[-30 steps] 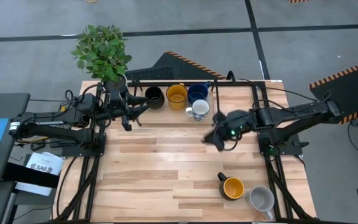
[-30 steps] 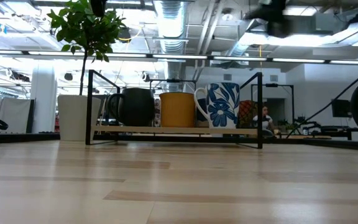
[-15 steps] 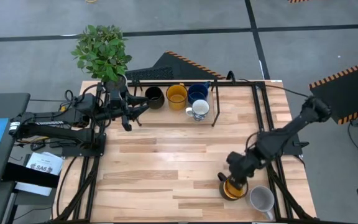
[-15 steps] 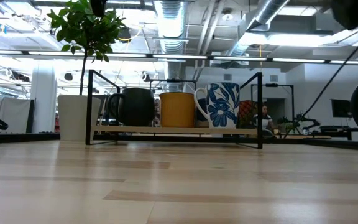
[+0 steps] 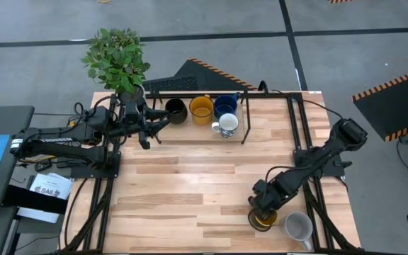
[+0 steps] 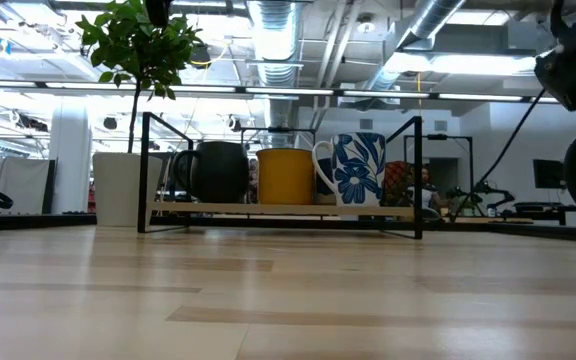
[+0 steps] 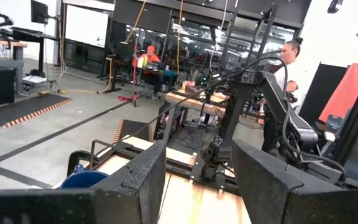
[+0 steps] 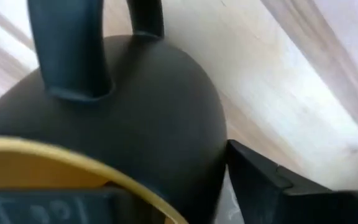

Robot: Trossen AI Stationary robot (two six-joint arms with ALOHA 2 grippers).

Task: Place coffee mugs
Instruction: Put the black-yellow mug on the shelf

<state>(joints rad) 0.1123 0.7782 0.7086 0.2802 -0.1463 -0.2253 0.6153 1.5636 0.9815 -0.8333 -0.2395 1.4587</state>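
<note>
While the left gripper [image 5: 146, 134] sat parked with fingers apart, gripping nothing, by the rack [image 5: 244, 122] at the bench's far edge, the right gripper [image 5: 263, 207] was down on the black-and-yellow mug [image 5: 265, 219] near the front right corner. Couldn't tell its grip. A grey mug [image 5: 298, 227] sat just beside. The rack held four mugs: black [image 5: 176, 110], yellow [image 5: 201, 108], blue [image 5: 225, 105], patterned [image 5: 227, 125].

Grey floor [image 5: 346, 21], hazard-striped mats [image 5: 395, 85], ceiling ducts [image 6: 278, 20].

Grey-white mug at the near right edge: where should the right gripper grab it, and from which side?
The light grey-white mug stands upright, mouth up. Probably pinch its rim wall from above; the right gripper hangs over the yellow-orange mug beside it, so come from the free side.
</note>
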